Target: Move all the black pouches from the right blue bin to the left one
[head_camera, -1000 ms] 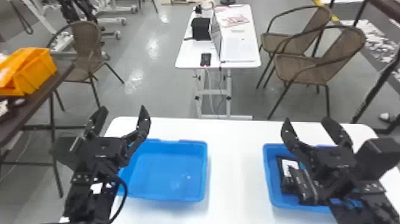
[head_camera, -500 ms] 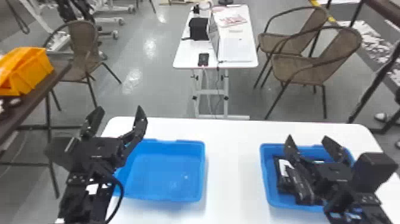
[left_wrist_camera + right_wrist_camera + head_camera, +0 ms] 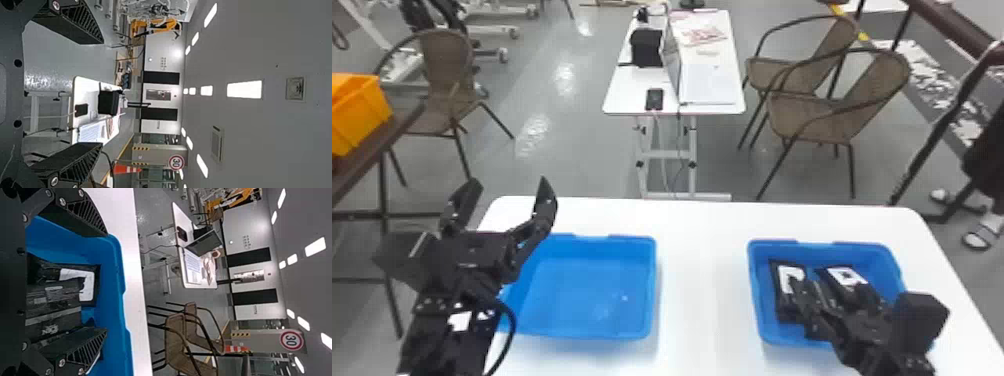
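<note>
Lowered since the earlier head views: right gripper [image 3: 827, 287], from above the right-hand bin down to just above its opening. Shifted slightly toward the left of the head view over the same interval: both bins and the table.

At lower right of the head view, inside the right blue bin [image 3: 902, 272]: black pouches [image 3: 784, 302], lying close together, with white labels on two of them. In the right wrist view, pouches partly overlapping, between and partly behind the widely parted fingers of the right gripper; nothing clamped.

At lower centre-left of the head view: left blue bin [image 3: 592, 285], well apart from the right one. Over its left side, left gripper [image 3: 510, 182], with fingers spread wide and pointing toward the top of the frame; nothing in its hold. Beneath both bins, white table [image 3: 702, 280].

Farther out, at top centre: second white table [image 3: 624, 85], with black case [image 3: 647, 47] and phone [image 3: 654, 99]. At upper right, two wicker chairs [image 3: 832, 120]; at upper left, another wicker chair [image 3: 449, 55] near an orange bin [image 3: 359, 115] on a dark table [image 3: 402, 120].
</note>
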Tool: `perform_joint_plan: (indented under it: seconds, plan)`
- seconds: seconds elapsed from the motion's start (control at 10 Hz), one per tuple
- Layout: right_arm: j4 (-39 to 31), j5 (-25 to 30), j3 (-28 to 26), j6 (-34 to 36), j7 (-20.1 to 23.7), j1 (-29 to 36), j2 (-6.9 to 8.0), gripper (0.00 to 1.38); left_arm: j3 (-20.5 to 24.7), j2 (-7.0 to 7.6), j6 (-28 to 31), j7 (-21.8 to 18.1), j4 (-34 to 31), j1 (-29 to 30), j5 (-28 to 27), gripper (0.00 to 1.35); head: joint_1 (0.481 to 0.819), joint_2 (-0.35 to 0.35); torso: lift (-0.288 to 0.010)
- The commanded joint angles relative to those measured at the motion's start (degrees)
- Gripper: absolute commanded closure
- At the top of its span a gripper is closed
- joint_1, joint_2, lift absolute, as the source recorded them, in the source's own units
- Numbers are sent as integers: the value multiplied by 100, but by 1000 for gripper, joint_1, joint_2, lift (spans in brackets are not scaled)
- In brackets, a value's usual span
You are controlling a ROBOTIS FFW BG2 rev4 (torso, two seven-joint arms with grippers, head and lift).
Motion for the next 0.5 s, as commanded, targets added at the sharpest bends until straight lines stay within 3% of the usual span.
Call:
perform_joint_plan:
  seconds: [0.0, 0.4]
  plan:
    - [372, -98, -50, 21, 26, -119, -8, 174, 1, 9, -4, -8, 0, -9, 4, 98, 695, 32, 0]
    - [943, 25, -102, 548, 61, -401, -87, 170, -8, 35, 4, 1, 0, -9, 21, 98, 695, 20, 0]
